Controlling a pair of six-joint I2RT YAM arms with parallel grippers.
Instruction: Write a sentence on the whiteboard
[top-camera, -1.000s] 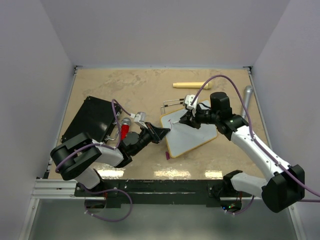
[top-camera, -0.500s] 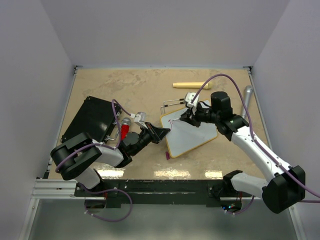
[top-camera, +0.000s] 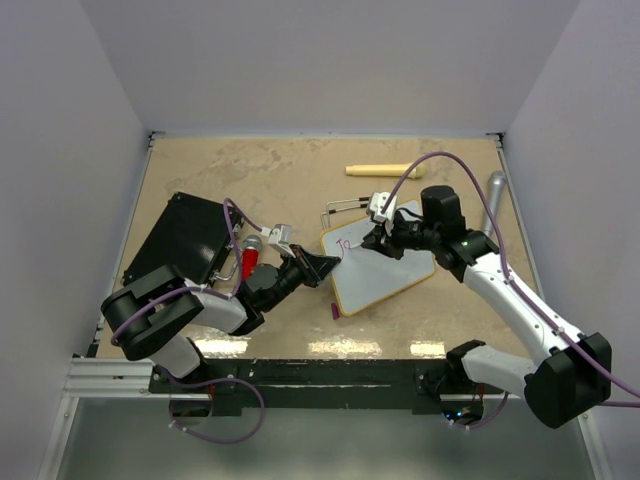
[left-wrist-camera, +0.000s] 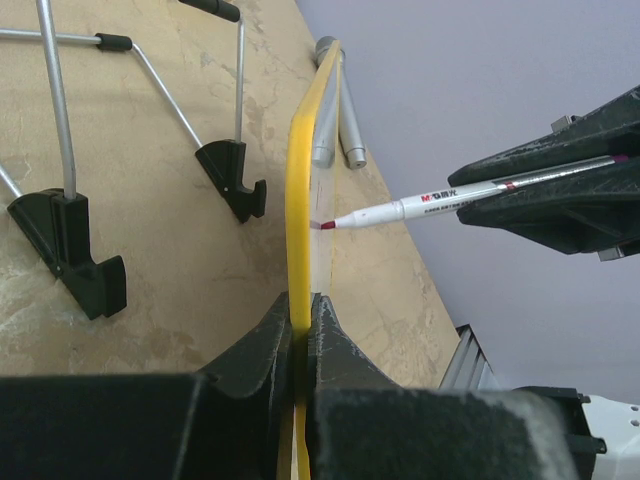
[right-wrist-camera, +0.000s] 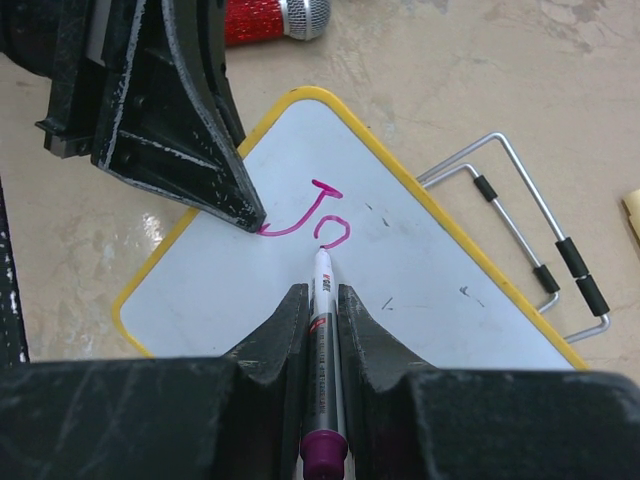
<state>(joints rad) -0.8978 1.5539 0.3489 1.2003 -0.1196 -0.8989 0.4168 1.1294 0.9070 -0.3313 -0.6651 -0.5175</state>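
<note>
Pink ink tips the marker (right-wrist-camera: 323, 330) that the right gripper (right-wrist-camera: 320, 296) has clamped tight between its fingers, nib pressed to the whiteboard (right-wrist-camera: 430, 280) at the foot of a round "o". The sentence (right-wrist-camera: 312, 216) so far is only "Jo", near the board's upper left corner. The left gripper (left-wrist-camera: 300, 322) is pinched shut on the board's yellow rim, and in the right wrist view its fingertip covers the tail of the "J". The board lies askew at the middle of the table (top-camera: 250, 180).

A wire stand (right-wrist-camera: 545, 265) with black feet sits just behind the board's far edge. A red microphone (top-camera: 250, 262) lies beside the left wrist, a black case (top-camera: 180, 235) further left, and a small purple cap (top-camera: 334, 312) just off the board's near corner. A yellow stick (top-camera: 385, 170) and a grey cylinder (top-camera: 493, 195) lie well apart at the back.

A second ago the board showed only the "J"; now "Jo" is there. The left arm has not shifted.
</note>
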